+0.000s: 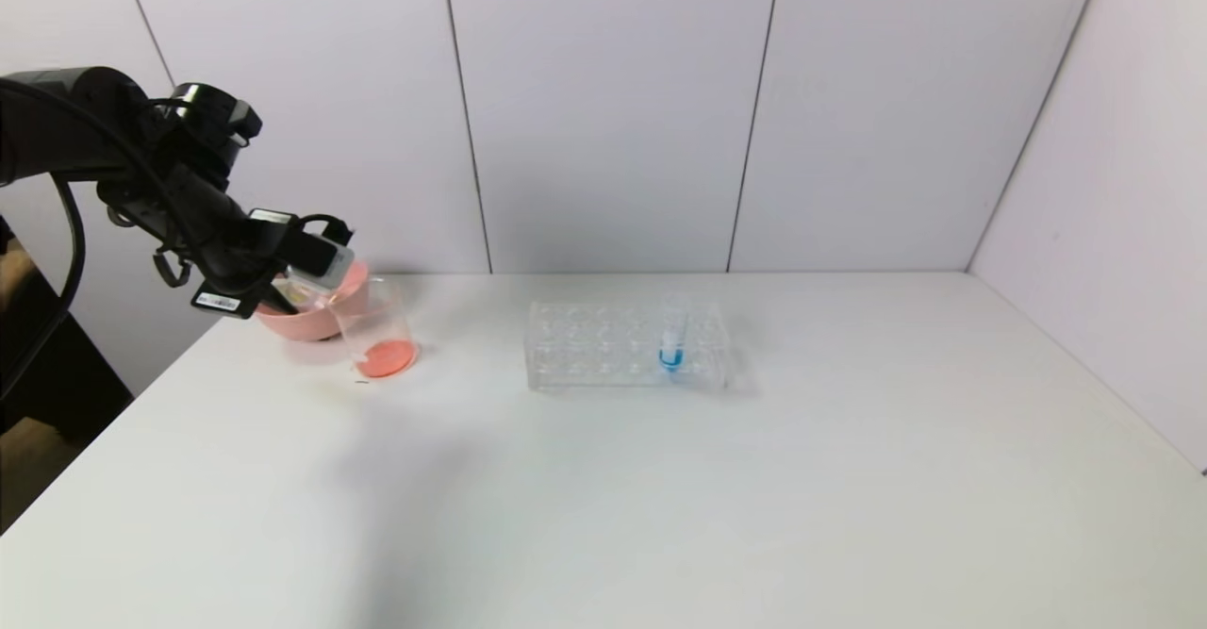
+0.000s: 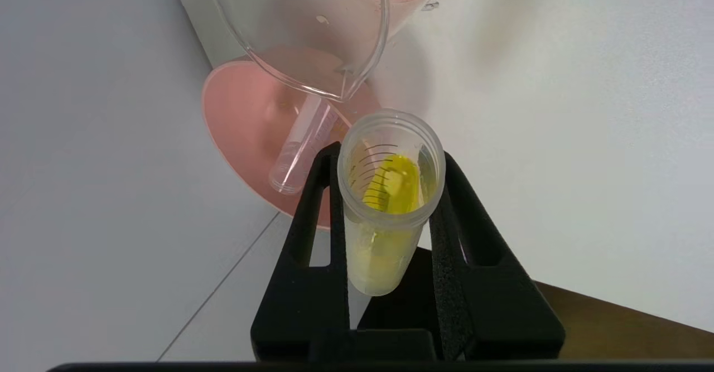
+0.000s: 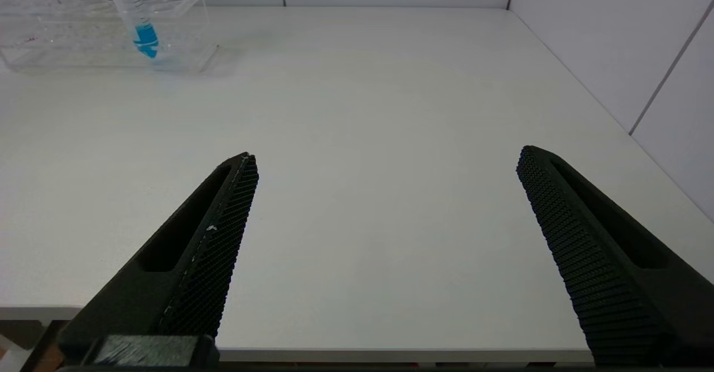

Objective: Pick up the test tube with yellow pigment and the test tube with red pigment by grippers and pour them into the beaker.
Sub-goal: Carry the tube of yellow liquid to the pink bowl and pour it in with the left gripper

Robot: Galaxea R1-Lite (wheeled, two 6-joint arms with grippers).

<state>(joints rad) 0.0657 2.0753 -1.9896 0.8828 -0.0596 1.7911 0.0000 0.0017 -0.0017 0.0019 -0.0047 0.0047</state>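
My left gripper point(image 1: 294, 295) point(image 2: 389, 154) is shut on the test tube with yellow pigment point(image 2: 385, 204). The tube is tilted, and its open mouth is just short of the beaker's pouring lip. Yellow liquid lies along the tube's inside wall. The clear beaker point(image 1: 377, 327) point(image 2: 312, 32) stands at the table's far left with red-orange liquid point(image 1: 387, 357) in its bottom. No test tube with red pigment in it is in view. My right gripper point(image 3: 386, 154) hangs open and empty over the table's near edge; the head view does not show it.
A pink bowl point(image 1: 311, 325) point(image 2: 240, 121) sits just behind the beaker, with an empty clear tube point(image 2: 304, 143) lying in it. A clear tube rack point(image 1: 603, 351) point(image 3: 83, 37) stands mid-table and holds a blue-bottomed tube point(image 1: 672, 337) point(image 3: 139, 26). Walls close the back and right.
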